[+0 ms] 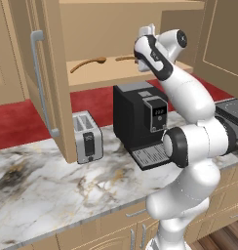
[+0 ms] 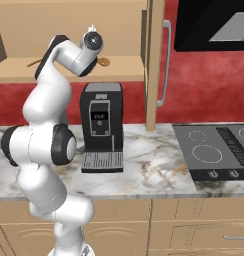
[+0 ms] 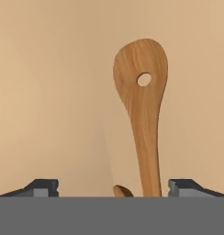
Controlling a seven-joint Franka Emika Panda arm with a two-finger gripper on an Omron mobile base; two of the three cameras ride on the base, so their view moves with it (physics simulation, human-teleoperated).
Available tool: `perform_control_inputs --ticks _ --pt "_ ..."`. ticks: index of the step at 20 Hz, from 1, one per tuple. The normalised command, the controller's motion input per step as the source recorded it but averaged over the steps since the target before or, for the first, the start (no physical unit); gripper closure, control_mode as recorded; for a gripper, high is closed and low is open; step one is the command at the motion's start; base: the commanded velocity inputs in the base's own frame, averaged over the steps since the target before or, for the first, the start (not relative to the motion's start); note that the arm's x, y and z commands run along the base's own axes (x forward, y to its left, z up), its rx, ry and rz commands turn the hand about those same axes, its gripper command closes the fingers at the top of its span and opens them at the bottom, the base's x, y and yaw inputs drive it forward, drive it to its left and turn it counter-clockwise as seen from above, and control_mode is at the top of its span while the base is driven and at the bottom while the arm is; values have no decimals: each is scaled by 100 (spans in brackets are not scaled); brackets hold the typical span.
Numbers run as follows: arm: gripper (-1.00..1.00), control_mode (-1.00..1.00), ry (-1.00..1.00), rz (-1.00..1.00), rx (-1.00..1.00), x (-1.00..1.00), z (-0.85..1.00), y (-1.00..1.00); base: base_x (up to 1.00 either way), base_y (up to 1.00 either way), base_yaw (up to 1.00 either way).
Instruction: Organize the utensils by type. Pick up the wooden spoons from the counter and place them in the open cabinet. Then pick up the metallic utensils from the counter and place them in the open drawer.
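Left base view shows, nearest, the marble desk (image 1: 38, 185) with no utensil on the part that I can see. A little further stand the toaster (image 1: 88, 136) and the black coffee machine (image 1: 140, 122). Above them the arm reaches up into the open cabinet (image 1: 116, 29), and the pincer (image 1: 146, 33) is at the height of the shelf (image 1: 106, 75).

On the shelf lie two wooden spoons. The first wooden spoon (image 1: 88, 63) is at about 9 o'clock from the pincer, well apart from it. The second wooden spoon (image 3: 142, 114) lies just under the hand. In the hand view its handle runs between the two fingertips (image 3: 40, 188) toward 12 o'clock, and its bowl with a small hole points to the back wall. The jaws stand wide apart and touch nothing, so the spoon is released and rests on the shelf.

I judge that the wooden part of the task is nearly done. The risk now is the way out. If the hand drops or turns while it draws back, a fingertip may catch the handle and drag the spoon over the shelf edge, down onto the coffee machine. The cabinet door (image 1: 48, 73) is also near the arm.
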Motion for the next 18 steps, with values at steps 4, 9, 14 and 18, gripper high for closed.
perform_control_inputs --ticks 4,9,14,18 --pt "-100 -100 0 -3 0 -1 -14 0 0 0 0" --pt "-100 -100 0 -2 0 -6 -18 0 0 0 0" --pt "-100 -100 -2 0 -7 -11 -19 0 0 0 0" --pt "-100 -100 -7 0 -12 -2 -14 0 0 0 0"
